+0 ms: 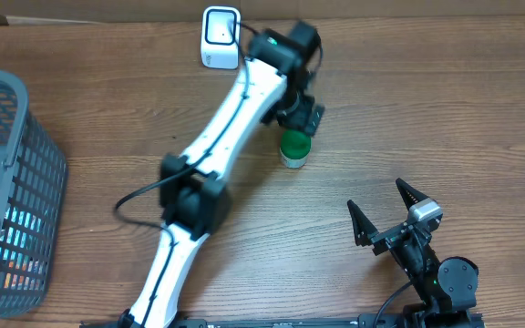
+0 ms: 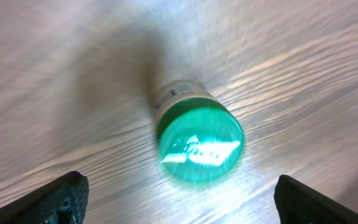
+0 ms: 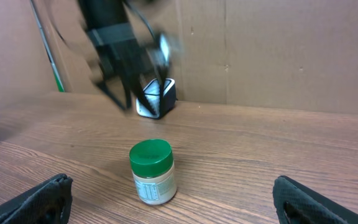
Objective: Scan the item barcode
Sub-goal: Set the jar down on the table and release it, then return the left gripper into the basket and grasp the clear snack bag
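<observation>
Left arm (image 1: 235, 109), white with black joints, rises closest to the overhead lens. It runs from the 6 o'clock edge of the table up toward 12.

Table (image 1: 427, 109): wood grain; count 1. A cardboard wall (image 3: 278, 50) stands behind it at 12 o'clock.

Basket (image 1: 16, 164): grey mesh, at the 9 o'clock edge; count 1. Coloured packets lie inside, too indistinct to name.

Arms: count 2, each with a two-finger gripper.

Left gripper (image 1: 303, 118): hangs directly above the jar, pointing down. The wrist view shows its fingers spread wide to either side, gripping nothing and not touching the jar.

Right gripper (image 1: 376, 196): at 4 o'clock from the jar and well apart from it. Jaws splayed fully, empty, facing the jar.

Scanner (image 1: 220, 36): white housing with a pale face outlined in dark; count 1. It stands near the back edge, at 11 o'clock from the jar.

Jar (image 1: 293, 148): count 1.
- It stands upright on the table near the centre, free of both grippers.
- It is a short cylinder with a pale, off-white body.
- The green screw lid (image 3: 150, 152) is glossy on top, with light markings blurred in the left wrist view.
- The print on the body is too small to read from the right wrist view.
</observation>
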{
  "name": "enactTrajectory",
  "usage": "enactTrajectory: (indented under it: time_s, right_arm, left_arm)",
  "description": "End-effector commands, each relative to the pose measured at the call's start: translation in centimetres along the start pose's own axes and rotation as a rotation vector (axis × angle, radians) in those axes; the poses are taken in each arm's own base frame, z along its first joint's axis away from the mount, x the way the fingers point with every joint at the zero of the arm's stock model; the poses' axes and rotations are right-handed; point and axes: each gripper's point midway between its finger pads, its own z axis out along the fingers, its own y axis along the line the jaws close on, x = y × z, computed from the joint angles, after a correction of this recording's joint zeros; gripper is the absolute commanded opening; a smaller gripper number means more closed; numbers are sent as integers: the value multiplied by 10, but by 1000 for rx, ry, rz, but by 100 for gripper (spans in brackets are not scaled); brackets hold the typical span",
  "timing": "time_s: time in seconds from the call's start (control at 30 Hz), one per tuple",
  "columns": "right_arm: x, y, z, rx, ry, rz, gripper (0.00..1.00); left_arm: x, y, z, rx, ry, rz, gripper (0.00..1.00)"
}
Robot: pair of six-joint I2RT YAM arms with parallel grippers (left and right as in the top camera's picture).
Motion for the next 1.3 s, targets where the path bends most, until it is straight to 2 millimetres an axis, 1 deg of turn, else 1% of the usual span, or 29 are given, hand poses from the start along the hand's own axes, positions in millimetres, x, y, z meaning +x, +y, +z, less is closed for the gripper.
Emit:
enactTrajectory:
  time_s: [0.0, 0.03, 0.07, 0.17, 0.23, 0.3, 0.33, 0.4, 0.47, 0.57, 0.63, 0.7, 0.8, 0.83, 0.97, 1.17, 1.27]
  right_arm:
    - [2, 0, 0, -1, -3, -2, 100]
    - [2, 0, 0, -1, -3, -2, 100]
    - [2, 0, 0, -1, -3, -2, 100]
    - [2, 0, 0, -1, -3, -2, 100]
    - [2, 0, 0, -1, -3, -2, 100]
    - [2, 0, 0, -1, -3, -2, 100]
    - [2, 0, 0, -1, -3, -2, 100]
    - [2, 0, 0, -1, -3, -2, 100]
    - [2, 0, 0, -1, -3, -2, 100]
    - [2, 0, 0, -1, -3, -2, 100]
    - [2, 0, 0, -1, -3, -2, 100]
    - [2, 0, 0, -1, -3, -2, 100]
    - [2, 0, 0, -1, -3, -2, 100]
    - [2, 0, 0, -1, -3, -2, 100]
    - [2, 0, 0, -1, -3, -2, 100]
    - [2, 0, 0, -1, -3, -2, 100]
    - [2, 0, 0, -1, -3, -2, 100]
  left_arm:
    - [-8, 37, -116, -27, -262, -93, 97]
    - [-5, 49, -137, -32, -309, -121, 96]
    - [-3, 59, -154, -35, -345, -144, 96]
    - [12, 103, -211, -70, -470, -260, 96]
    - [30, 139, -251, -99, -562, -362, 95]
    - [48, 169, -280, -126, -631, -454, 95]
    - [60, 186, -296, -145, -670, -511, 95]
    - [88, 221, -324, -190, -735, -627, 95]
    - [115, 252, -343, -234, -782, -739, 95]
    - [157, 297, -363, -303, -825, -911, 95]
    - [185, 325, -368, -346, -828, -1018, 95]
    - [209, 349, -368, -372, -815, -1120, 95]
    - [242, 382, -360, -396, -779, -1263, 94]
    - [257, 399, -352, -404, -748, -1321, 94]
    - [283, 427, -324, -418, -643, -1423, 93]
    - [318, 452, -280, -462, -470, -1529, 93]
    - [341, 463, -259, -509, -389, -1588, 94]
